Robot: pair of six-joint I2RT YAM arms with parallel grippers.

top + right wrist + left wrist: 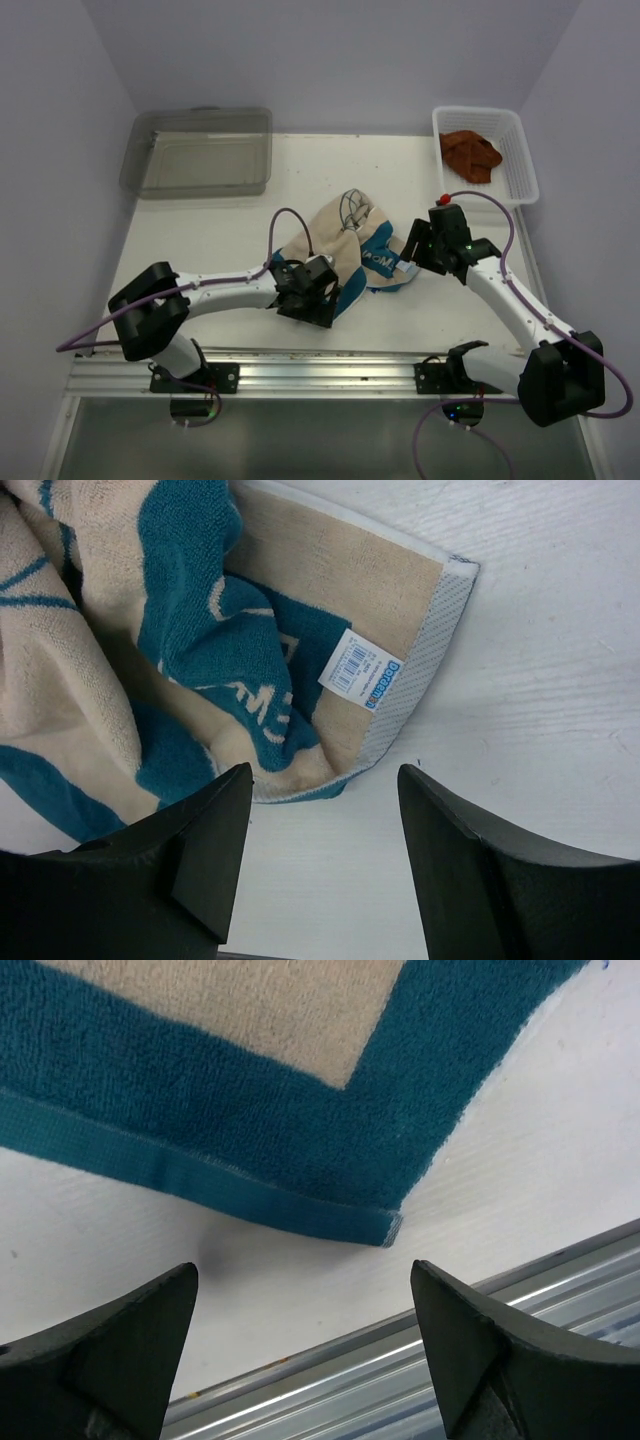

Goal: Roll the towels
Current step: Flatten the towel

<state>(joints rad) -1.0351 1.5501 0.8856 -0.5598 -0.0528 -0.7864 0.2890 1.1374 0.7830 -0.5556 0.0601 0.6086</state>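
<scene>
Not much to read here. The cream towel point(390, 590) has a small white tag point(360, 670) near its corner with a barcode and a blue word we read as "Doraemon"; the rest is too tiny. In the top view, its big white letters point(381, 262) on blue look like "AOM", partly folded under.

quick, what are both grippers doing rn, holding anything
Left gripper: open, empty, by the cream towel at its blue corner.
Right gripper: open, empty, by the same towel's tagged edge.
</scene>
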